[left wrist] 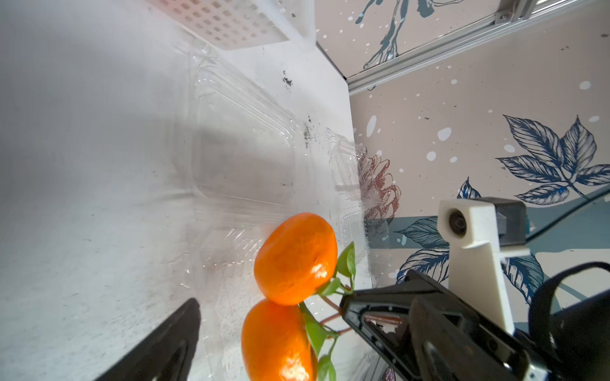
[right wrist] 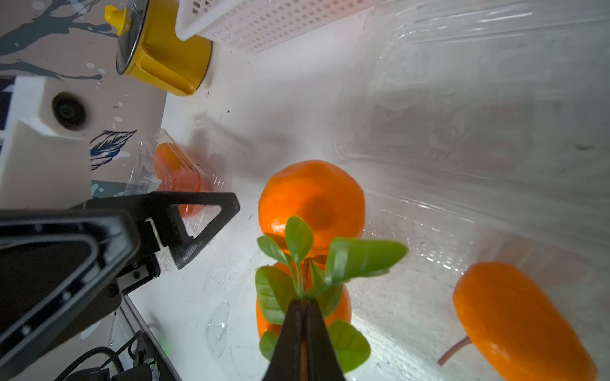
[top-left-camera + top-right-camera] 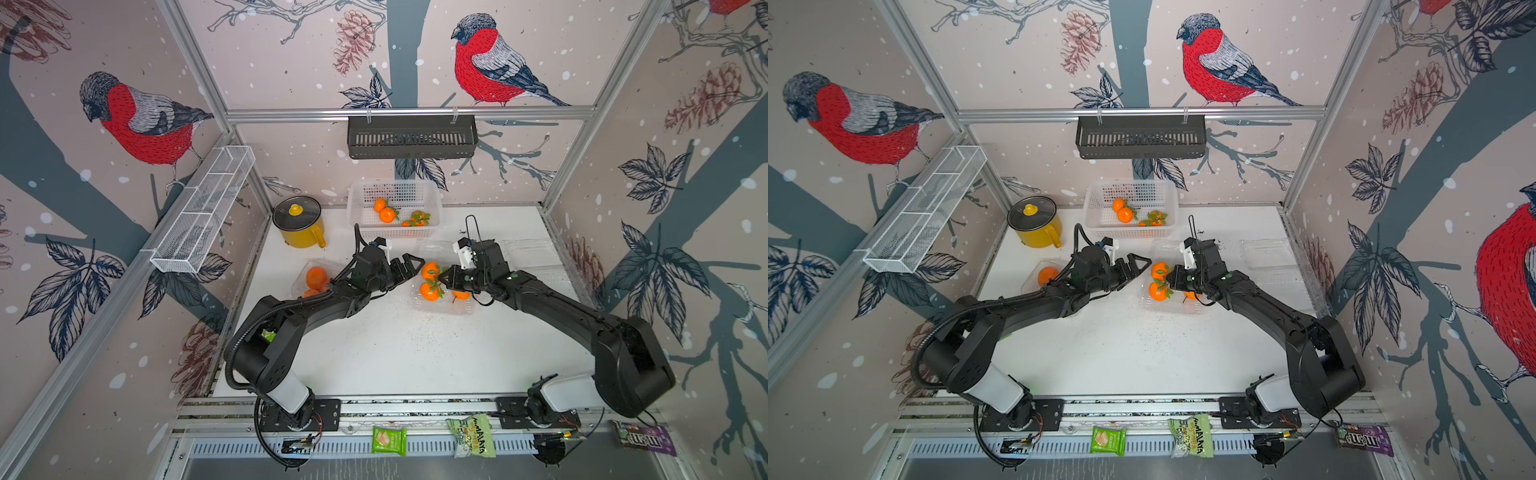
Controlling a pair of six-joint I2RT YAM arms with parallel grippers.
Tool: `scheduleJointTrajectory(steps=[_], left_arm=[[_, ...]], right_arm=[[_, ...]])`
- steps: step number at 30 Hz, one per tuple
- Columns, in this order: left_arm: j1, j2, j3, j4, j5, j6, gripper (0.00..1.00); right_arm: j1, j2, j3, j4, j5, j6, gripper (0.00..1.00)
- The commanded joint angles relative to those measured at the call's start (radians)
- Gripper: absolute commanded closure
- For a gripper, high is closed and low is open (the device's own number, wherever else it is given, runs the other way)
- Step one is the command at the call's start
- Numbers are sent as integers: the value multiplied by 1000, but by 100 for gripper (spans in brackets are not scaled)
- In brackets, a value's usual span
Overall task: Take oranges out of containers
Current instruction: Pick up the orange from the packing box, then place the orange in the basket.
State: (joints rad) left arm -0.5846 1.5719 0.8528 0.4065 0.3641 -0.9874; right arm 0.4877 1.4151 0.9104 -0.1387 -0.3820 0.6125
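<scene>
The right gripper (image 2: 305,301) is pinched shut on the leafy stem (image 2: 298,264) that joins two oranges (image 3: 429,291). This pair sits in the middle clamshell (image 3: 453,308), just on the near side of the basket (image 3: 395,192). Its long axis runs straight away from the basket, one fruit behind the other, and the stem juts sideways toward the right arm. I cannot tell whether the pair rests on the clamshell floor or hangs clear of it. A third orange (image 3: 460,295) lies in the same clamshell, partly under the gripper. The lid (image 3: 434,249) is folded back toward the basket.

The left gripper (image 3: 413,266) stands wide open just beside the pair, opposite the stem, holding nothing. Past the clamshell, away from the basket, is open white table (image 3: 395,353).

The basket holds several leafy oranges (image 3: 387,215). A second clamshell (image 3: 300,279), on the pot (image 3: 299,224) side of the basket, holds larger oranges (image 3: 318,277).
</scene>
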Motion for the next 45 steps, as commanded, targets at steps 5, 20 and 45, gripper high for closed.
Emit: scheduleJointTrajectory(steps=[5, 20, 45], left_arm=[[5, -65, 65, -171, -69, 106, 3], [19, -194, 118, -273, -193, 195, 3], [118, -188, 302, -459, -228, 341, 2]], right_arm=[[-18, 41, 136, -131, 61, -92, 94], [-18, 109, 346, -161, 87, -116, 94], [-76, 1072, 1375, -22, -5, 44, 88]])
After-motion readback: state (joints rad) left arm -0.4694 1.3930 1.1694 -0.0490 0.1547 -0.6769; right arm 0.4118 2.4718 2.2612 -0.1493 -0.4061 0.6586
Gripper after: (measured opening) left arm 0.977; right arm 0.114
